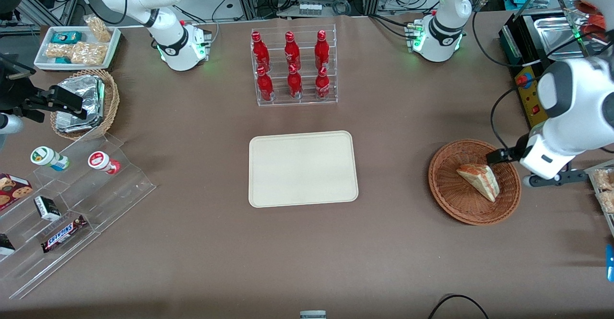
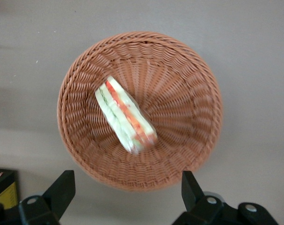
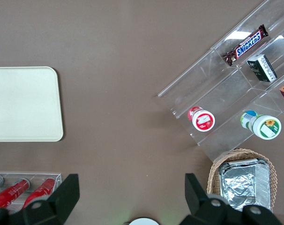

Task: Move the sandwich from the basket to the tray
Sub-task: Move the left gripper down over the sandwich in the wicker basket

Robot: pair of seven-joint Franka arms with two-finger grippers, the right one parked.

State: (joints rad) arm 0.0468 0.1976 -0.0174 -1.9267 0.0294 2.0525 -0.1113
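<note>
The sandwich [image 1: 479, 181] lies in the reddish-brown wicker basket [image 1: 448, 192], toward the working arm's end of the table. In the left wrist view the sandwich [image 2: 125, 115] shows white bread with red-orange and green layers, lying in the middle of the basket [image 2: 184, 103]. My left gripper [image 1: 501, 158] hovers above the basket's rim, on the side farther from the front camera. It is open and empty [image 2: 127, 190], with the fingers wide apart and clear of the sandwich. The cream-beige tray [image 1: 302, 168] lies bare mid-table and also shows in the right wrist view [image 3: 25, 103].
A clear rack of red bottles [image 1: 293, 67] stands farther from the front camera than the tray. At the parked arm's end are a tan basket of foil packets [image 1: 84, 103], a white snack tray [image 1: 79, 45] and an acrylic stepped shelf [image 1: 72, 199]. Metal equipment [image 1: 547, 31] stands beside the working arm.
</note>
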